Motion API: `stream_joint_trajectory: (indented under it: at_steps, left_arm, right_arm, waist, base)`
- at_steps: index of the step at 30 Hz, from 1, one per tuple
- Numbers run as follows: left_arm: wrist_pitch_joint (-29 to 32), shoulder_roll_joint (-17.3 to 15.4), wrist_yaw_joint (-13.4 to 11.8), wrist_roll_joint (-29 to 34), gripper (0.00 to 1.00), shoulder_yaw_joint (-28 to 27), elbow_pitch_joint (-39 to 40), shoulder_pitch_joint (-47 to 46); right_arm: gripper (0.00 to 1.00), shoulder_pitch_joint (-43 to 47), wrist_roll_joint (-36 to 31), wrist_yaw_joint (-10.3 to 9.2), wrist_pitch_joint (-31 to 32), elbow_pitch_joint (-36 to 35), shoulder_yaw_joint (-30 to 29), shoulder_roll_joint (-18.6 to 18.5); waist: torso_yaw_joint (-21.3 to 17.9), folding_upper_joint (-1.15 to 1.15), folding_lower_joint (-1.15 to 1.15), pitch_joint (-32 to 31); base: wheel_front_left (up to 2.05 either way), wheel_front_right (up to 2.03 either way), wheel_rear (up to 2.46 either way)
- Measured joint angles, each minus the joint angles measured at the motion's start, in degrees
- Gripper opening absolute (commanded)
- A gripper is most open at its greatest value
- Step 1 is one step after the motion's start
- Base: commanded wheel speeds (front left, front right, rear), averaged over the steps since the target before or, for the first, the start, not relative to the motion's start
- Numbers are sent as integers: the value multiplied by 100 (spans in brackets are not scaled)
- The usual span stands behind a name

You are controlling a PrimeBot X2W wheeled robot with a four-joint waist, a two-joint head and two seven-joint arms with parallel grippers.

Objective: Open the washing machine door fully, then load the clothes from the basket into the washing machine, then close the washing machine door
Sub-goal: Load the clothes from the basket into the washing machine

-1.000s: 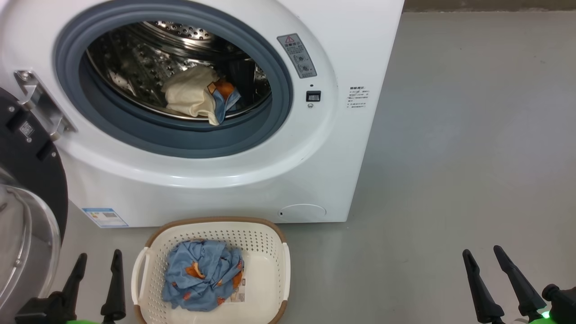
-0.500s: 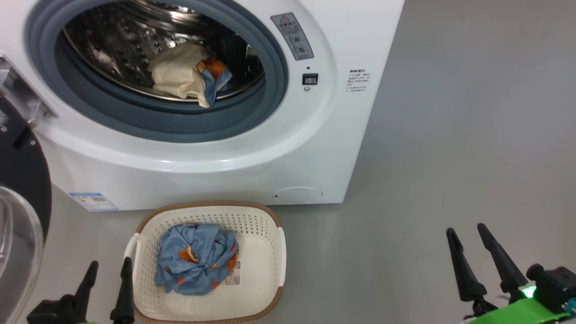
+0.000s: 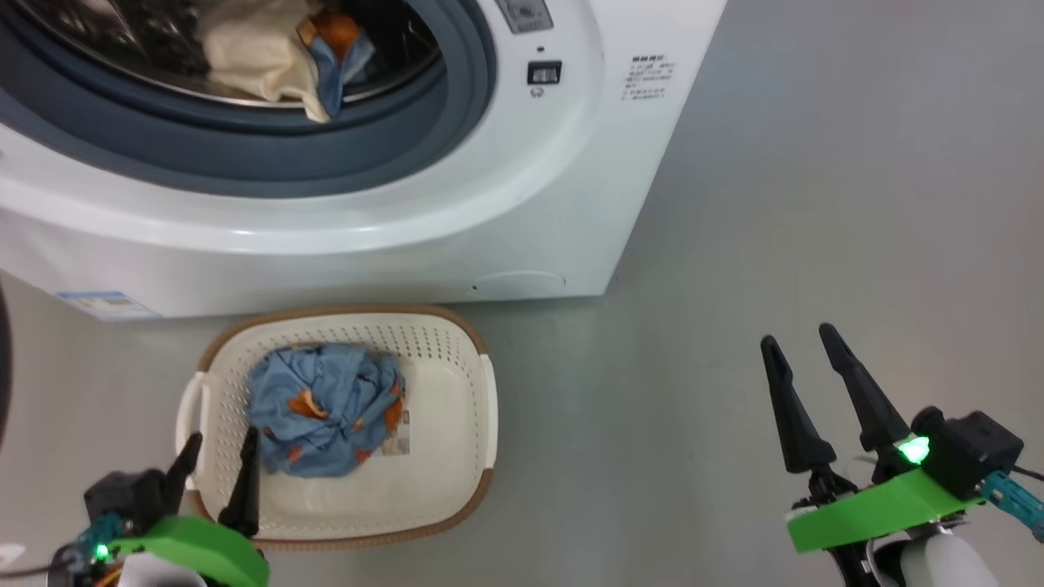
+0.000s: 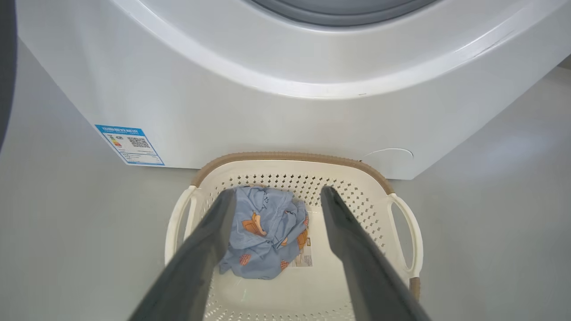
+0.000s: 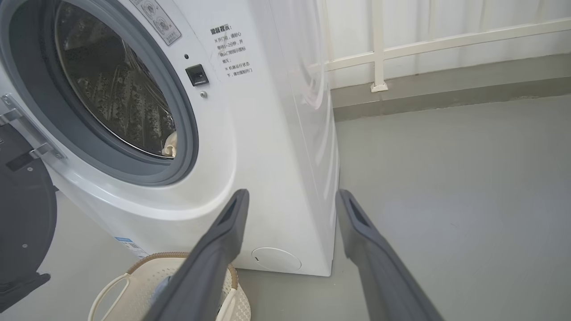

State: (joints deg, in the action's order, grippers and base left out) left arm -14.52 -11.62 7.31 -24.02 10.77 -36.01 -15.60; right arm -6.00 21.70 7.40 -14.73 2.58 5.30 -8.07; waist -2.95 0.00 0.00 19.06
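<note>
The white washing machine [image 3: 571, 163] stands with its drum open; a cream and blue-orange cloth [image 3: 269, 49] lies inside. Its black-ringed door [image 5: 22, 214] hangs swung out to the left. On the floor in front sits the cream basket [image 3: 457, 342] holding the crumpled blue clothes [image 3: 326, 408] with orange prints. My left gripper [image 3: 223, 436] is open at the basket's near left corner, above the rim. In the left wrist view its gripper [image 4: 279, 191] frames the clothes [image 4: 263, 240] from above. My right gripper [image 3: 796, 336] is open and holds nothing over bare floor, right of the machine.
Grey floor spreads to the right of the machine. A wall with a white rail [image 5: 379, 44] rises behind it. The blue energy label [image 4: 129, 145] and round cover [image 3: 518, 284] mark the machine's lower front, just behind the basket rim [image 4: 290, 156].
The head camera has tilted down, so the machine slid up the picture. Both grippers reach further into view, and the left one now stands at the basket's near rim.
</note>
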Motion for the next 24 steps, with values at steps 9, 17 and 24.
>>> stream_joint_trajectory:
  at_steps: [9, 17, 24]
  left_arm:
    - [-1, -331, 1, -308, 100, 655, -995, -1019]
    - [-1, -552, 1, -523, 100, 1428, -1655, -1862]
    - [0, -690, 1, -809, 100, 2057, -2172, -2463]
  right_arm:
    - [100, -514, -122, 0, 0, -29, 182, 185]
    - [100, -880, -220, 0, 0, -79, 338, 330]
    - [100, -1090, -257, 0, 0, -123, 447, 433]
  waist:
    - [-158, 0, 0, 747]
    - [-333, 0, 0, 1413]
    - [-516, 0, 0, 1892]
  base:
    - [0, 0, 0]
    - [0, 0, 0]
    - [0, 0, 0]
